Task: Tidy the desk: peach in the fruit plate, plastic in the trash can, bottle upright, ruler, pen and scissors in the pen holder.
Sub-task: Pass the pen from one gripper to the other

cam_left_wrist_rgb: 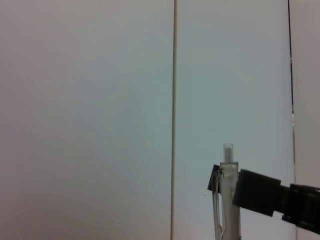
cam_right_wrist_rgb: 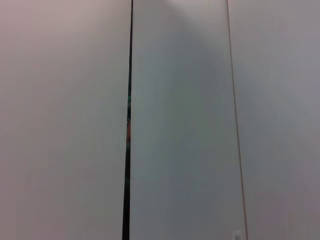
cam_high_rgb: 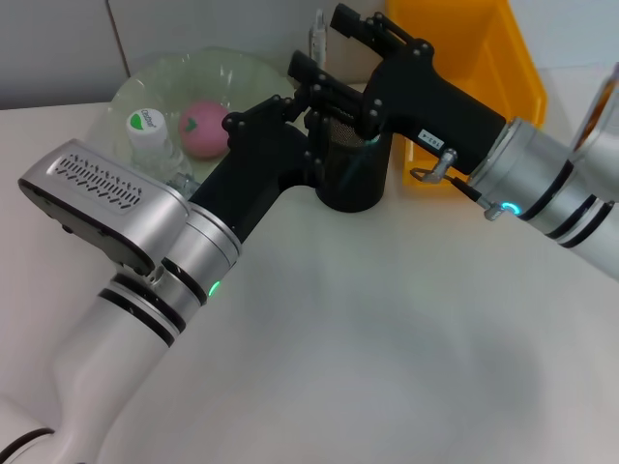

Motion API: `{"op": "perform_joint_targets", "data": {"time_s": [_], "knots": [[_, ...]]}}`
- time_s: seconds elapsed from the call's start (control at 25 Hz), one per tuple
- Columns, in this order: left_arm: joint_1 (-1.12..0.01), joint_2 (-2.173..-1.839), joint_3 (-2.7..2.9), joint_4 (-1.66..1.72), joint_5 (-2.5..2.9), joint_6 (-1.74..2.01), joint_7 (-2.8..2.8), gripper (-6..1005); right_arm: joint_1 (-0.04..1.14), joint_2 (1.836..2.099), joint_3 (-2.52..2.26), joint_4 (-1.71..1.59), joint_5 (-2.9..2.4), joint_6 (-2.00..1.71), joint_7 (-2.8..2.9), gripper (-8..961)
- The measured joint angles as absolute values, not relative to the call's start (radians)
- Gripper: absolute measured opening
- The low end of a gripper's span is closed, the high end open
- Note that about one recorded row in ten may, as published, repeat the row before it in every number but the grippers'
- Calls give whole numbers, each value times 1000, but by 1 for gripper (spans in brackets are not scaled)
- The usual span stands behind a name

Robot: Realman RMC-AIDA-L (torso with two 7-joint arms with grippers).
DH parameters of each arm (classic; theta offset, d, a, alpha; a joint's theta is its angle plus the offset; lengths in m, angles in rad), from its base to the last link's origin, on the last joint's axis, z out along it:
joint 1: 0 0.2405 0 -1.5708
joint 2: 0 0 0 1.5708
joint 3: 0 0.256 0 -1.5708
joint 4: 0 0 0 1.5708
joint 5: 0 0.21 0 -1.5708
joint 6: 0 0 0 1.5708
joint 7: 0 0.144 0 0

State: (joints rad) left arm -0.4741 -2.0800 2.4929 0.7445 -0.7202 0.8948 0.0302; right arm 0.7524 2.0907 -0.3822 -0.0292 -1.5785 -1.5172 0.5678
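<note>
Your left claw (cam_high_rgb: 311,97) and right claw (cam_high_rgb: 329,27) both point sideways high above the worktop, not lined up for a drop into the black pen holder (cam_high_rgb: 350,174) near its far edge. A clear pen (cam_left_wrist_rgb: 229,195) stands upright with a dark finger against it; whose grip that is, you cannot tell. Your left claw is nearly shut, while your right claw gapes wide. The peach (cam_high_rgb: 203,128) already lies in the fruit plate (cam_high_rgb: 253,75). The pale worktop (cam_high_rgb: 387,338) meets a panelled wall.
</note>
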Motion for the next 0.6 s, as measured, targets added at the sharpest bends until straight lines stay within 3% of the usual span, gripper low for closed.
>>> {"op": "perform_joint_targets", "data": {"time_s": [0.6], "knots": [[-474, -2080, 2490, 744, -721, 898, 52, 153, 758, 2091, -364, 17, -1578, -1505, 510, 615]]}}
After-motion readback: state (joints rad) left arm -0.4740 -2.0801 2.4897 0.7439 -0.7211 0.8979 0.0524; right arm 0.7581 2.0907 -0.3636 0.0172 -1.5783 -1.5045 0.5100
